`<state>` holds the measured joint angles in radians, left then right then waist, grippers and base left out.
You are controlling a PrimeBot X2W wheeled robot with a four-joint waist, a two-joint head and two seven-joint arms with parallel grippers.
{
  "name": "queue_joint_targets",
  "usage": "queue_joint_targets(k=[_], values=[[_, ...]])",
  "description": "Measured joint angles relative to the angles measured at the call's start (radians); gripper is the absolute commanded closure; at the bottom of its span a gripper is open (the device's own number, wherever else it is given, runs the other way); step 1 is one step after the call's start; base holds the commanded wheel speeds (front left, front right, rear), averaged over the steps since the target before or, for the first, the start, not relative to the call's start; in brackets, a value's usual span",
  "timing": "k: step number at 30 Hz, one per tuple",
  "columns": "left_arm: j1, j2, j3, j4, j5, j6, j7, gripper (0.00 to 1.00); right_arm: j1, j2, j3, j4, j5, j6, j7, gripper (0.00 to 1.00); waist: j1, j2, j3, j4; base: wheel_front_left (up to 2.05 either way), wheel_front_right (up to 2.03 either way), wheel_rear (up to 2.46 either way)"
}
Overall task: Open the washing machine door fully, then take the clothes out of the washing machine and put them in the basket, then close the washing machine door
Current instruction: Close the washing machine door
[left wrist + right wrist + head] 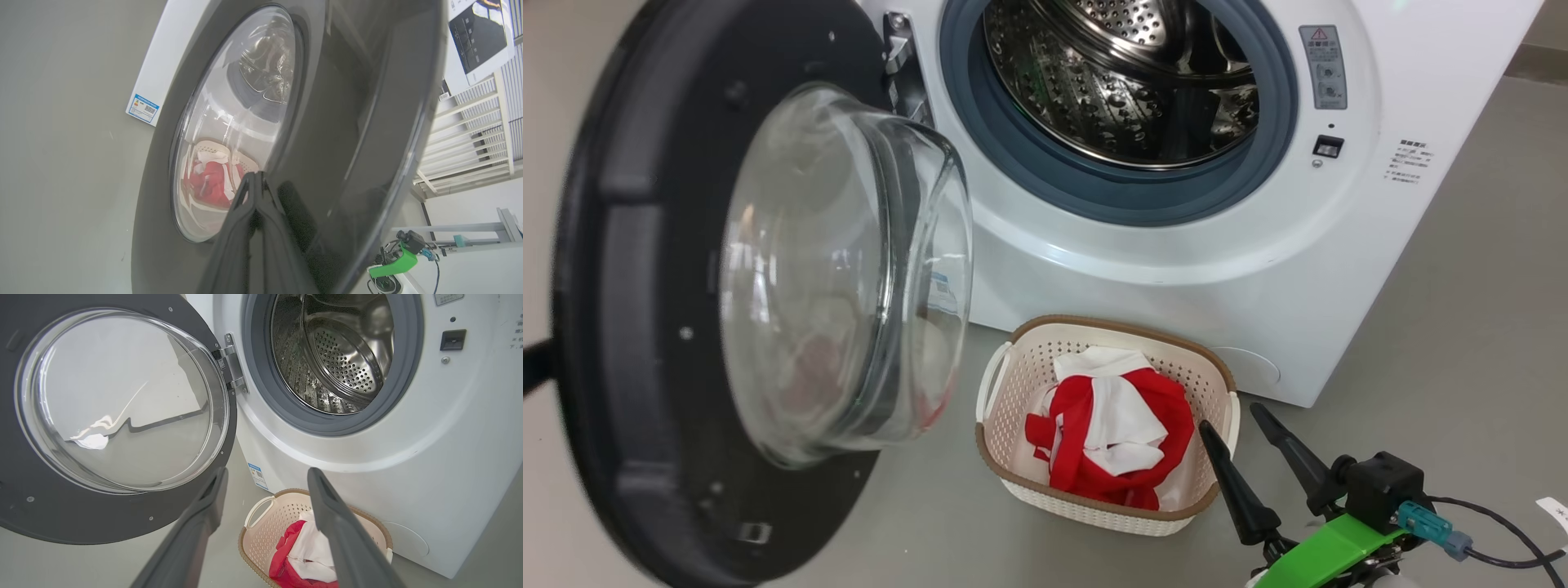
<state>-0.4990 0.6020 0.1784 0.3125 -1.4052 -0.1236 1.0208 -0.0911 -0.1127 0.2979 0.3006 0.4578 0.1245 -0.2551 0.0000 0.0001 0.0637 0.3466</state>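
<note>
The washing machine door (605, 327) stands swung open at the left, its clear glass bowl (849, 269) bulging toward me. The white washing machine (1176, 261) shows a bare steel drum (1119, 90). On the floor in front sits the cream basket (1013, 392) with the red and white clothes (1119, 425) inside. My right gripper (1230, 416) hangs open just right of the basket, nothing between its fingers; in the right wrist view it (267, 473) points over the basket (255, 526). My left gripper (255, 175) is shut, tips at the door's glossy outer face (347, 122) by the window rim.
Grey floor (1462, 327) lies open to the right of the machine. A cable (1494, 523) trails from my right wrist. Behind the door, the left wrist view shows a white slatted frame (470, 134) and a blue label (143, 108) on the machine's corner.
</note>
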Motion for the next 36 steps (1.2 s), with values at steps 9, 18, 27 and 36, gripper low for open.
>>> queue_joint_targets(k=[9, 18, 27, 36], values=[[0.076, -0.049, -0.112, -0.224, -0.03, 0.0, -0.047, 1.0, 0.008, 0.004, -0.025, -0.007, 0.0, 0.0, 0.0, 0.0, 0.0, 0.0, -0.015, -0.03, 0.0, 0.0, 0.0], [0.071, -0.135, -0.272, -0.303, 0.071, 0.0, -0.251, 1.0, 0.011, 0.011, -0.04, -0.013, 0.0, 0.0, 0.0, 0.0, 0.0, 0.0, -0.022, -0.07, 0.0, 0.0, 0.0], [-0.024, -0.265, -0.435, -0.214, 0.169, 0.0, -0.536, 1.0, 0.011, 0.013, -0.065, -0.022, 0.0, 0.0, 0.0, 0.0, 0.0, 0.0, -0.008, -0.102, 0.0, 0.0, 0.0], [-0.136, -0.33, -0.573, -0.066, 0.231, 0.0, -0.714, 1.0, 0.011, 0.013, -0.089, -0.03, -0.016, 0.0, 0.0, 0.0, 0.0, 0.0, 0.008, -0.146, 0.0, 0.0, 0.0]])
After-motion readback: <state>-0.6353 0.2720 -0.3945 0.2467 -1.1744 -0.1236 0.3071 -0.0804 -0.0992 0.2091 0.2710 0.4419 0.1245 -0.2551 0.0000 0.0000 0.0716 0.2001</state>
